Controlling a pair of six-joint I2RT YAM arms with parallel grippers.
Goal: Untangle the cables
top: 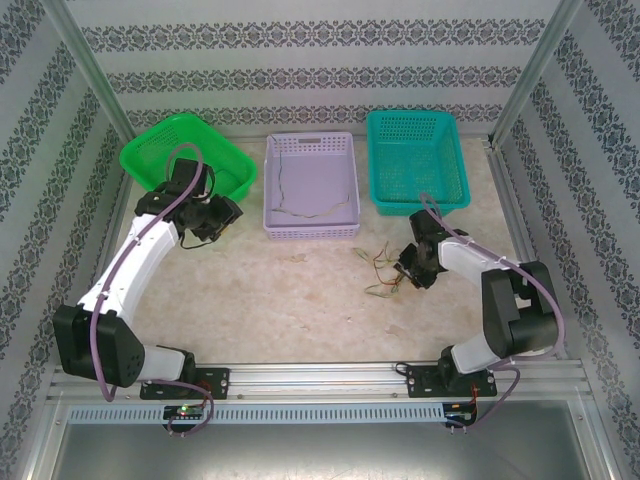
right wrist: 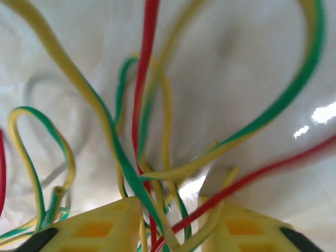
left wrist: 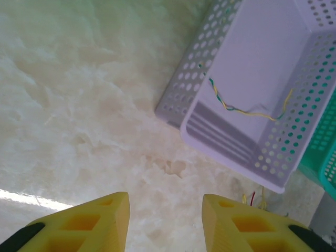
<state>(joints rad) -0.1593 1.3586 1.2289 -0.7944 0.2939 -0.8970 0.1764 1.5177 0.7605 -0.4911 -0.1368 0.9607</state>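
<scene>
Top view: the cables [top: 383, 272] lie tangled on the table [top: 300, 300], touching the right gripper [top: 408, 268]. The left gripper [top: 210, 226] hangs far left.

Left wrist: the left gripper [left wrist: 165, 210] is spread over bare table [left wrist: 79, 105], and a green-yellow cable [left wrist: 231, 106] lies in the lavender basket [left wrist: 236, 152].

Right wrist: the right gripper [right wrist: 170, 210] is spread, with cables [right wrist: 139, 100] running between its fingers.

Cables [top: 385, 270] lie on the table [top: 300, 310] before the rightmost basket [top: 415, 112].
</scene>
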